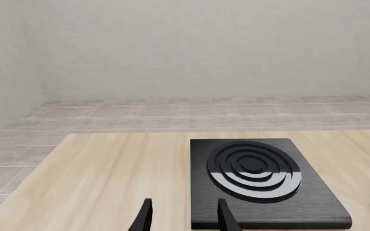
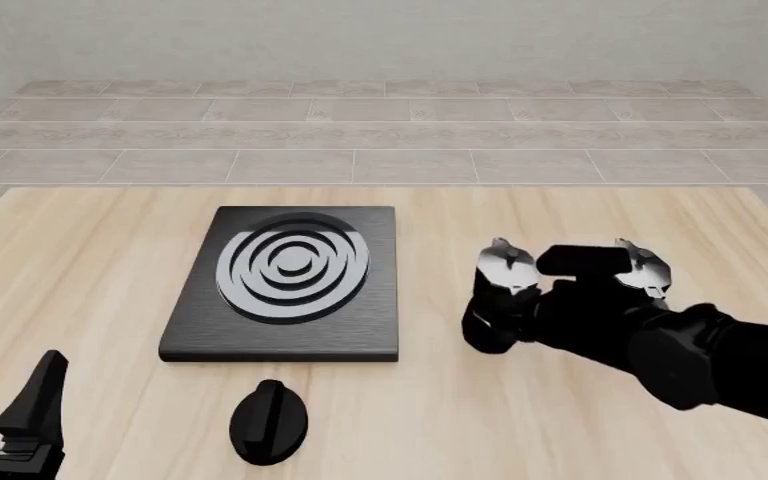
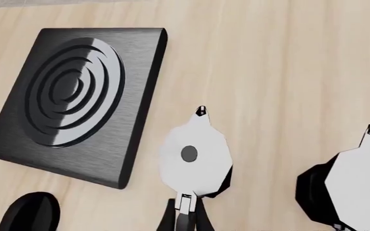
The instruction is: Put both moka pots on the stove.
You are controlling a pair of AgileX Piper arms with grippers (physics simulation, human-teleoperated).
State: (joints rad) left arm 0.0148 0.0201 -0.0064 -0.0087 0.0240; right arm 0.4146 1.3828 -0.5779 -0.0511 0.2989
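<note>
The stove [image 2: 291, 285], a black slab with a silvery ring burner, lies left of centre on the table. Both moka pots stand to its right: the left one [image 2: 498, 300] and the right one [image 2: 640, 265], side by side, with the right arm reaching over the right one. Seen from above, the left moka pot [image 3: 194, 156] has its handle between the close-set fingers of my right gripper [image 3: 185, 219]; the other moka pot [image 3: 355, 187] is beside it. My left gripper [image 1: 185, 219] is open and empty just short of the stove [image 1: 256, 183], at the table's near left corner [image 2: 0, 395].
A black oval knob [image 2: 268, 420] lies on the table just in front of the stove. The right arm [image 2: 704, 350] stretches in from the right edge. A tiled floor and grey wall lie beyond the table's far edge.
</note>
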